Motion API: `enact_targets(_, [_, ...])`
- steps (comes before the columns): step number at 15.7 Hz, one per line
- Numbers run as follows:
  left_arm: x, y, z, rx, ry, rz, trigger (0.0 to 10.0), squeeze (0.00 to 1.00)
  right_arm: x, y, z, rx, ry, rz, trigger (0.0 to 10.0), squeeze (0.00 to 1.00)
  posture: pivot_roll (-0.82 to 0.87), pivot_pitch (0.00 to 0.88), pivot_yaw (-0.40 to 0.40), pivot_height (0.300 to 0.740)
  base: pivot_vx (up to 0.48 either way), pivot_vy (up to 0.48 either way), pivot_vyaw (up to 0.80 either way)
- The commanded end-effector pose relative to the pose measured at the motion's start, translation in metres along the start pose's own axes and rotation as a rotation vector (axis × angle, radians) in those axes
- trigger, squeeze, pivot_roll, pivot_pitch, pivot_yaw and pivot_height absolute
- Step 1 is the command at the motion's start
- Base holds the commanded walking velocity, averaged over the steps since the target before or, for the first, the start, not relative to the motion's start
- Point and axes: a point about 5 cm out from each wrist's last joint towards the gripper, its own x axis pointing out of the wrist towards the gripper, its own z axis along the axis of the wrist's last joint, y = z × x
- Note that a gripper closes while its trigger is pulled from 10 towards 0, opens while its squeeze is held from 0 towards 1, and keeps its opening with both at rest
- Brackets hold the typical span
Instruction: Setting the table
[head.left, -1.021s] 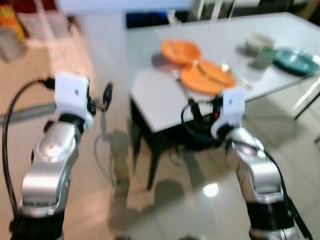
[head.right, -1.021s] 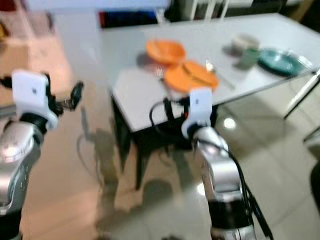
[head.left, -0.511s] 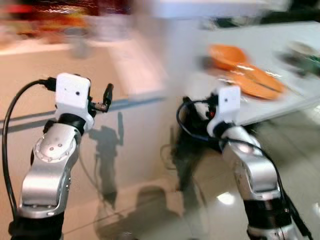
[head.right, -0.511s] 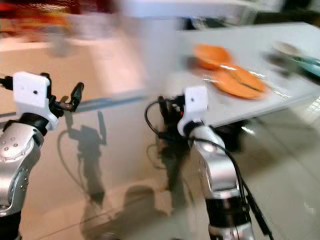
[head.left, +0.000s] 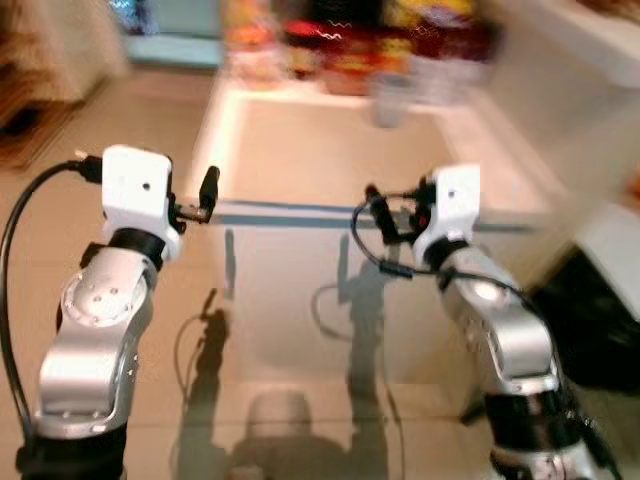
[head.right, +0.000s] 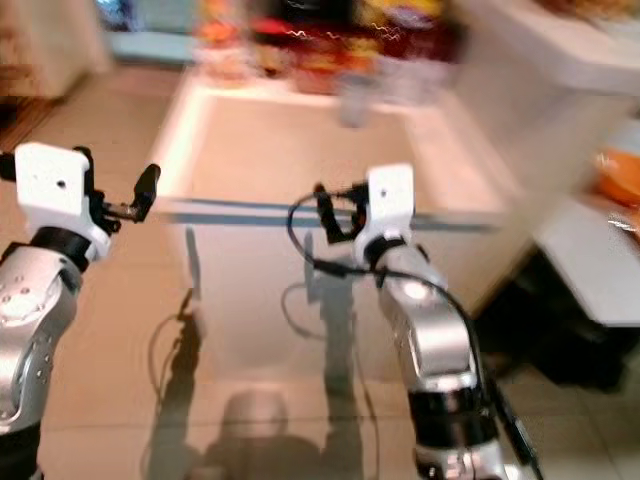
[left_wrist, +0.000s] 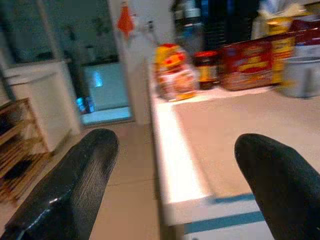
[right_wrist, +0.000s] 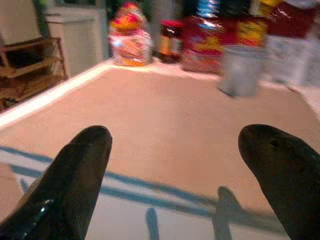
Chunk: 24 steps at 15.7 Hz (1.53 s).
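Note:
My left gripper (head.left: 208, 191) and right gripper (head.left: 373, 207) are both held up in front of me at chest height. Each is open, and nothing lies between the left fingers (left_wrist: 75, 185) or the right fingers (right_wrist: 280, 170). They point at a low beige counter (head.left: 330, 150) with a white rim and a blue stripe. The dining table's white corner (head.right: 590, 262) sits at the far right, with the edge of an orange plate (head.right: 620, 168) on it. The picture is blurred.
Along the counter's back stand red food packages (right_wrist: 210, 42), a dark jar (right_wrist: 171, 41), a snack bag (right_wrist: 129, 37) and a grey metal cup (right_wrist: 241, 70). A wooden rack (right_wrist: 25, 65) stands left of the counter. Tiled floor (head.left: 270, 400) lies below.
The whole view has swung to the left: the table with the orange plates has slid off to the right and the counter now lies ahead. Both arms keep the same raised pose.

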Motion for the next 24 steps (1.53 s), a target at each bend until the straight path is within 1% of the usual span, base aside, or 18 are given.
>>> enact_targets(1, [0.002,-0.011,0.001,-0.004,-0.003,-0.053,10.0,0.00,-0.003,-0.014,-0.006,-0.016,0.031,-0.060,10.0,1.00,0.09,0.009,-0.058,0.740,0.000,0.000,0.00])
enact_targets(3, [0.002,-0.010,0.002,-0.030,-0.004,-0.061,10.0,0.00,-0.002,-0.016,-0.004,-0.006,0.015,-0.068,10.0,1.00,0.09,0.011,-0.057,0.740,0.418,0.000,0.00])
enact_targets(6, [0.002,-0.011,0.002,-0.030,-0.003,-0.070,10.0,0.00,-0.001,-0.018,-0.001,-0.001,0.001,-0.080,10.0,1.00,0.09,0.013,-0.056,0.740,0.480,0.000,0.00])
enact_targets(7, [0.002,-0.012,0.002,-0.030,-0.003,-0.071,10.0,0.00,-0.001,-0.020,-0.002,0.014,0.009,-0.087,10.0,1.00,0.09,0.013,-0.056,0.740,0.480,0.000,0.00])
enact_targets(8, [0.003,-0.012,0.002,-0.029,-0.003,-0.073,10.0,0.00,0.000,-0.021,-0.002,0.017,0.015,-0.090,10.0,1.00,0.09,0.013,-0.056,0.740,0.480,0.000,-0.80])
enact_targets(10, [0.003,-0.012,0.003,-0.025,-0.005,-0.078,10.0,0.00,0.001,-0.021,-0.002,0.002,0.014,-0.087,10.0,1.00,0.09,0.011,-0.057,0.740,0.480,0.000,-0.67])
enact_targets(17, [0.004,-0.012,0.004,-0.021,-0.010,-0.086,10.0,0.00,0.003,-0.023,0.000,-0.009,-0.001,-0.090,10.0,1.00,0.09,0.009,-0.058,0.740,0.480,0.000,0.00])
enact_targets(19, [0.003,-0.014,0.006,-0.043,-0.037,-0.093,10.0,0.00,0.003,-0.025,0.001,-0.027,-0.005,-0.105,10.0,1.00,0.09,0.010,-0.058,0.740,0.210,0.000,0.00])
enact_targets(21, [0.001,-0.017,0.008,-0.036,-0.051,-0.131,10.0,0.00,0.004,-0.030,0.004,-0.064,-0.026,-0.151,10.0,1.00,0.09,0.014,-0.061,0.740,0.000,0.000,0.00])
enact_targets(22, [-0.001,-0.020,0.011,-0.051,-0.078,-0.179,10.0,0.00,0.006,-0.035,0.004,-0.084,-0.025,-0.192,10.0,1.00,0.09,0.016,-0.061,0.740,0.000,0.000,0.00])
enact_targets(23, [-0.005,-0.028,0.016,-0.079,-0.110,-0.274,10.0,0.00,0.008,-0.042,0.003,-0.137,-0.013,-0.248,10.0,1.00,0.09,0.017,-0.062,0.740,0.000,0.000,0.00])
enact_targets(24, [-0.007,-0.032,0.018,-0.092,-0.121,-0.323,10.0,0.00,0.009,-0.045,0.003,-0.153,-0.013,-0.269,10.0,1.00,0.09,0.018,-0.063,0.740,0.000,0.000,0.00])
